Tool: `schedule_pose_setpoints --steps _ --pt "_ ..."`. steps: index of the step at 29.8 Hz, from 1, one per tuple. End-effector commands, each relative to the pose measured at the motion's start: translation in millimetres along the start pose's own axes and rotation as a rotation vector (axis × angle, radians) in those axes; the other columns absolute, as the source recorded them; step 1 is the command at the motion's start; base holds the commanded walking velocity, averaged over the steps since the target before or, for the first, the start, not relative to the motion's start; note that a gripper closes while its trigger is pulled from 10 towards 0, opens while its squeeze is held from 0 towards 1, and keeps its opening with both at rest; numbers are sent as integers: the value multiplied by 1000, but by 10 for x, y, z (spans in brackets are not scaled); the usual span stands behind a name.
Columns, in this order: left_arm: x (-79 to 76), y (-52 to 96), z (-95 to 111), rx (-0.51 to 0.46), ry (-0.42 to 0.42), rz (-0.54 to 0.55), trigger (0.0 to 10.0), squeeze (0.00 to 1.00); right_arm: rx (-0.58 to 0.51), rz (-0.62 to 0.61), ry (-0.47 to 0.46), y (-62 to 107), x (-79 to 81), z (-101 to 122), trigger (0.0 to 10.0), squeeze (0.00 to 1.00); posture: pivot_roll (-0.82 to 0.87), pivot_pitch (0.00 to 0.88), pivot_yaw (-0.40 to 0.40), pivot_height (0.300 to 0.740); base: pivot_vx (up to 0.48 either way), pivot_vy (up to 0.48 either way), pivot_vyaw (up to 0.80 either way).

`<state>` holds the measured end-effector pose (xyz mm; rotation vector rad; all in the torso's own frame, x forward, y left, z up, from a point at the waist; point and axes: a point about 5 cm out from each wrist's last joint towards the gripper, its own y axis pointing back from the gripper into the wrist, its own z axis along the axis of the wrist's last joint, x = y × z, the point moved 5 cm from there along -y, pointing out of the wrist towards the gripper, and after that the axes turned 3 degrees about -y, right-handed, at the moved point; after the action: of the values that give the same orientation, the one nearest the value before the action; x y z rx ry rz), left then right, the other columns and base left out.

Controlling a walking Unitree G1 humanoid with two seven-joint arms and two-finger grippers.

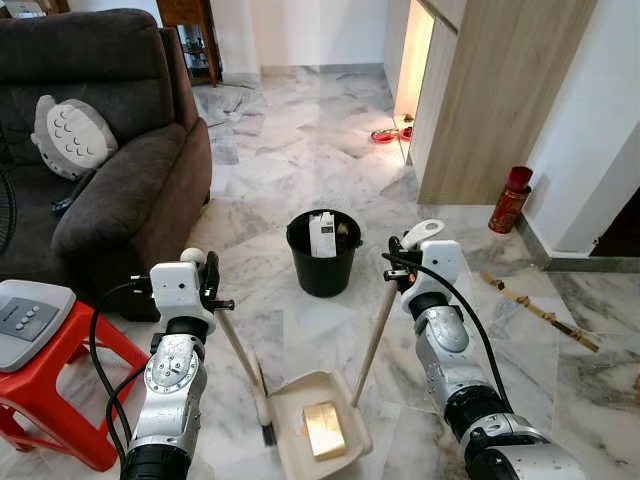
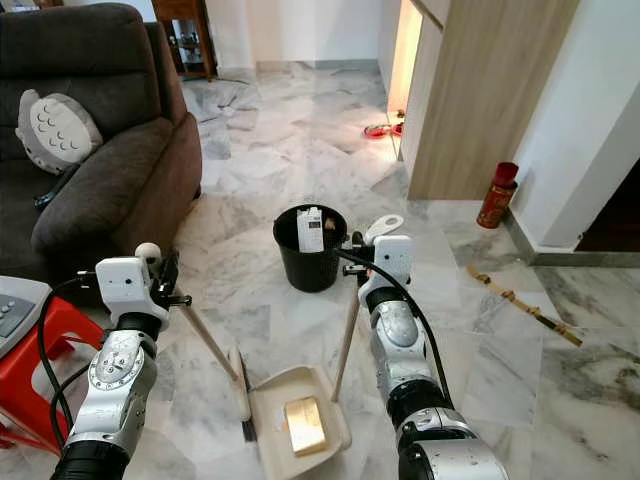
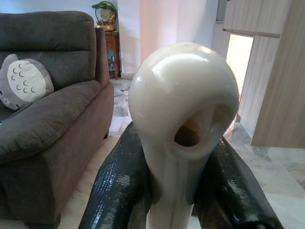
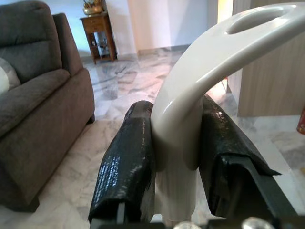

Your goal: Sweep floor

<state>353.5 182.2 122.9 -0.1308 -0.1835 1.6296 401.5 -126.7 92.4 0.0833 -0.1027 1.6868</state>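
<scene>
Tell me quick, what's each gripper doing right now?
Left gripper: shut on the broom handle.
Right gripper: shut on the dustpan handle.

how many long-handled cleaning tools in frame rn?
2. The broom, handle held in the left gripper, and the dustpan, on the floor between the arms, its handle in the right gripper. None seems hidden.
</scene>
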Motion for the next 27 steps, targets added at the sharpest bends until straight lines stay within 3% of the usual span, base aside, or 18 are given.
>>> schedule_pose_setpoints --steps 1,15,21,27 --pt "49 -24 140 -53 -7 9 10000 0 -50 13 -24 -84 66 174 10000 0 5 0 33 740 0 0 0" --pt "46 -15 121 -46 -9 11 10000 0 -48 -5 -76 -116 38 212 10000 0 5 0 30 740 0 0 0" --pt "45 -13 119 -45 -8 11 10000 0 -41 -5 -82 -111 33 194 10000 0 3 0 30 740 0 0 -621" --pt "41 -15 117 -45 -6 9 10000 0 -49 2 -74 -112 42 210 10000 0 2 0 31 740 0 0 0"
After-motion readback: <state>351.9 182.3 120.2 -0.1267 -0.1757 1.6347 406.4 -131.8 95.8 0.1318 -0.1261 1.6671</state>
